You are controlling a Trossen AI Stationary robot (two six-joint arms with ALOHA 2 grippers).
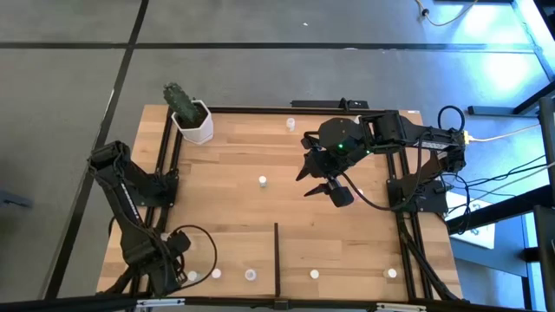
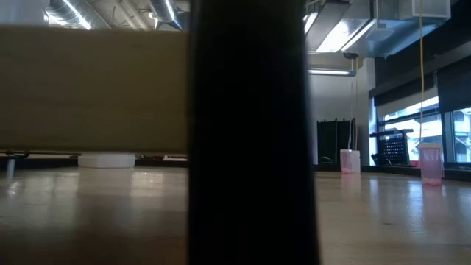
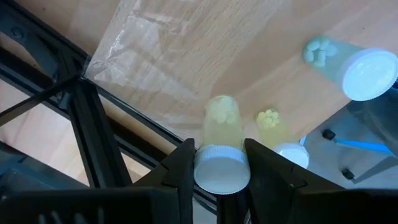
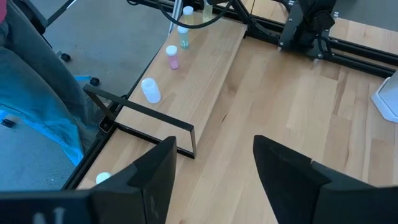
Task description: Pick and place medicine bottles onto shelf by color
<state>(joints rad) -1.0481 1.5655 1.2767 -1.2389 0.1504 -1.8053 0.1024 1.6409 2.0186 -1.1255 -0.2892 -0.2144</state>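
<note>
Left gripper [image 3: 217, 168] at shelf's [image 1: 225, 251] near-left corner, jaws closed on yellow-green bottle [image 3: 221, 134] | right gripper [image 4: 214, 165] open, empty, above table centre | risk: bottle tips on release, knocking 2 neighbours just beside it.

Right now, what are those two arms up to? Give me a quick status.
Left gripper shut on a pale yellow-green bottle at the shelf. Right gripper open, empty, above mid-table. Nothing in the way.
</note>
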